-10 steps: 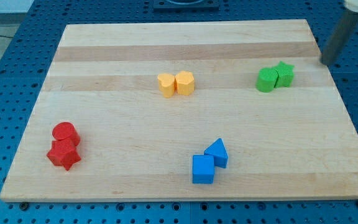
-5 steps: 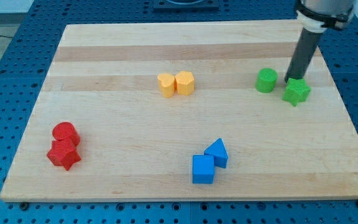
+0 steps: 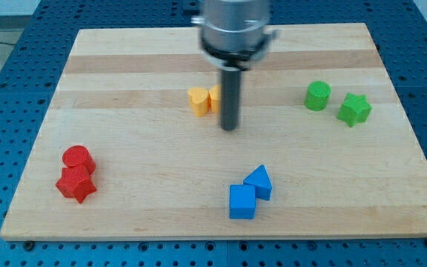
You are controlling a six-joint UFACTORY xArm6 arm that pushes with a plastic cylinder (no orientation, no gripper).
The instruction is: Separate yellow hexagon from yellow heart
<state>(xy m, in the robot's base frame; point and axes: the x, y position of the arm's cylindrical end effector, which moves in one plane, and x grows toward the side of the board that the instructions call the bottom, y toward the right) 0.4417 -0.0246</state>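
The yellow heart [image 3: 197,101] lies near the middle of the wooden board [image 3: 124,126], toward the view's top. The yellow hexagon [image 3: 215,97] touches its right side; my rod covers most of it, leaving only its left part showing. My tip [image 3: 230,128] is moving across the board just below and right of the hexagon. The frame does not show whether the tip touches it.
A green cylinder [image 3: 318,96] and a green star [image 3: 354,110] sit slightly apart at the view's right. A red cylinder [image 3: 78,158] and a red star [image 3: 76,185] touch at lower left. A blue cube [image 3: 242,202] and a blue triangle [image 3: 259,182] touch at bottom centre.
My tip pushed the green star right and down, away from the green cylinder. It then swept left across the board to the yellow pair. The yellow blocks look unmoved.
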